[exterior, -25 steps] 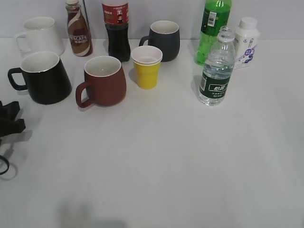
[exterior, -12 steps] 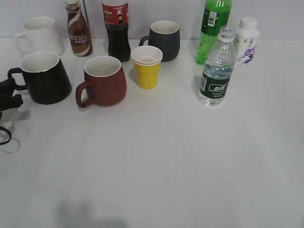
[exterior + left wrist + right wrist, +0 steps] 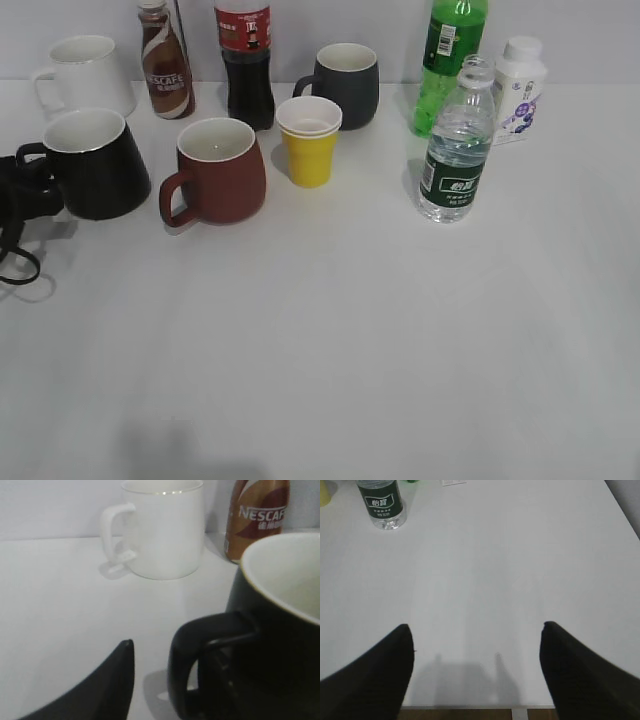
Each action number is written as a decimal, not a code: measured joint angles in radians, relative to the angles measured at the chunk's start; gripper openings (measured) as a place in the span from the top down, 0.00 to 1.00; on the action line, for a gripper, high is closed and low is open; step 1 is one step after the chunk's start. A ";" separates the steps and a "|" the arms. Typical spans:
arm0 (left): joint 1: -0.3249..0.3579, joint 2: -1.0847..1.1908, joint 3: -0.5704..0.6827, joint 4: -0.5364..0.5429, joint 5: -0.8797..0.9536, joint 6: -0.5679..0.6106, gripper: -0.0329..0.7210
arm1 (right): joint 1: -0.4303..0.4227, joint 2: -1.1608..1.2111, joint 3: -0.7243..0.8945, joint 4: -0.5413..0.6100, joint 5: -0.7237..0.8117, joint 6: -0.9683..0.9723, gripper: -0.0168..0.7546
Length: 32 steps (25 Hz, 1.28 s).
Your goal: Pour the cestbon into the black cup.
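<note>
The cestbon (image 3: 456,150) stands upright and capless at the right of the table; its lower part also shows in the right wrist view (image 3: 382,502). The black cup (image 3: 96,165) stands at the left with its handle pointing left. My left gripper (image 3: 24,188) is at that handle. In the left wrist view the handle (image 3: 200,650) fills the space beside one open finger (image 3: 117,682); the other finger is hidden behind the handle and the cup (image 3: 280,625). My right gripper (image 3: 476,630) is open and empty over the table's near edge, far from the bottle.
A brown-red mug (image 3: 218,170), yellow paper cup (image 3: 309,140), dark grey mug (image 3: 345,82), cola bottle (image 3: 246,60), Nescafe bottle (image 3: 165,62) and white mug (image 3: 85,75) stand around the black cup. A green soda bottle (image 3: 450,60) and white milk bottle (image 3: 518,88) stand behind the cestbon.
My left gripper has moved away from the near left edge up to the black cup's handle. The cups and bottles have not moved.
</note>
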 joint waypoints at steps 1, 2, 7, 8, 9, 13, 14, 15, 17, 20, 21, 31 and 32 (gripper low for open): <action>0.000 0.013 -0.009 0.000 0.000 0.000 0.55 | 0.000 0.000 0.000 0.000 0.000 0.000 0.21; 0.000 0.024 -0.020 0.003 -0.008 0.000 0.56 | 0.000 0.000 0.000 0.000 0.000 0.000 0.21; 0.000 0.064 -0.065 0.008 -0.030 0.000 0.74 | 0.000 0.000 0.000 0.001 0.000 0.000 0.21; 0.000 0.064 -0.069 0.011 -0.032 0.000 0.81 | 0.000 0.000 0.000 0.001 0.000 0.000 0.21; 0.000 0.064 -0.071 0.015 -0.037 -0.002 0.86 | 0.000 0.000 0.000 0.001 0.000 0.000 0.21; 0.002 0.064 -0.072 0.032 -0.049 -0.008 0.89 | 0.000 0.000 0.000 0.001 0.000 0.000 0.21; 0.002 0.064 -0.072 0.034 -0.050 -0.008 0.89 | 0.000 0.000 0.000 0.001 0.000 0.000 0.21; 0.002 0.061 -0.071 0.035 -0.050 -0.008 0.89 | 0.000 0.000 0.000 0.001 0.000 0.000 0.21; 0.002 0.040 -0.058 0.040 -0.043 -0.007 0.90 | 0.000 0.000 0.000 0.003 0.000 0.000 0.21; 0.002 -0.023 -0.028 0.054 0.006 0.000 0.90 | 0.000 0.002 -0.004 0.035 -0.003 -0.034 0.21; 0.002 -0.050 -0.021 0.061 0.026 -0.003 0.90 | 0.000 0.015 -0.009 0.062 -0.011 -0.054 0.21; 0.002 -0.322 -0.012 0.074 0.152 -0.013 0.90 | 0.000 0.467 -0.061 0.679 -0.565 -0.595 0.21; 0.002 -0.340 -0.012 0.075 0.163 -0.023 0.90 | 0.000 0.540 -0.062 0.787 -0.607 -0.677 0.21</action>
